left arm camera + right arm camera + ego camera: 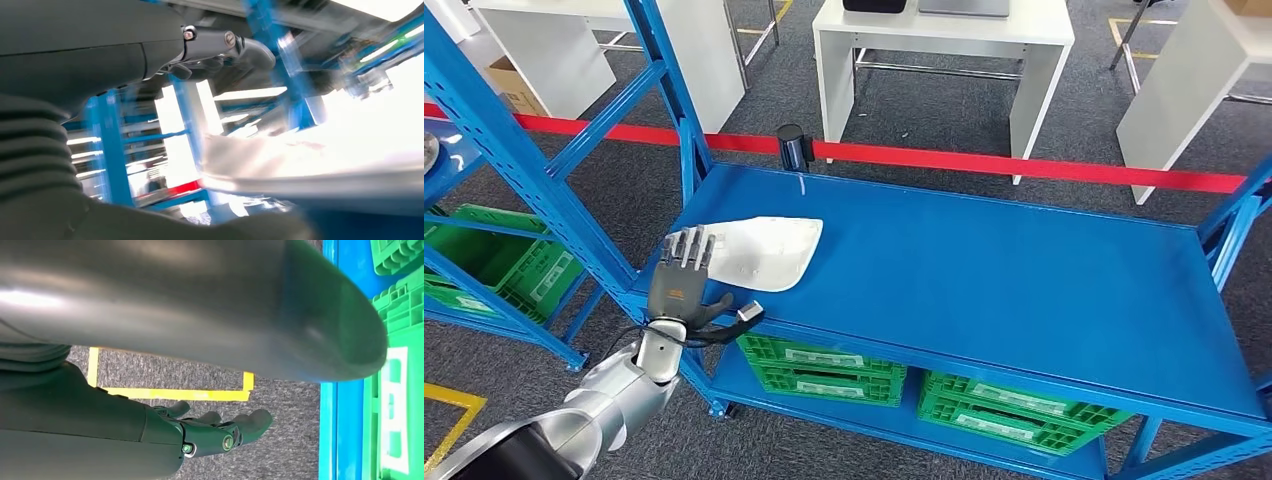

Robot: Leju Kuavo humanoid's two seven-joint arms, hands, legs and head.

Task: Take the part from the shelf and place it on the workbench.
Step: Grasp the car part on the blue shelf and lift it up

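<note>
left hand (pixel 686 285) sits at the near left corner of the blue table (pixel 1024 290), fingers spread and straight, fingertips lying over the near edge of the white part (pixel 764 250), thumb out to the side, nothing gripped. part lies flat on the table's left end, near the front edge. green crates (pixel 824 370) sit on the shelf under the table. red barrier tape (pixel 1024 165) runs behind it. right hand (pixel 220 432) hangs over grey carpet beside a green crate, fingers loosely curled and apart, holding nothing.
</note>
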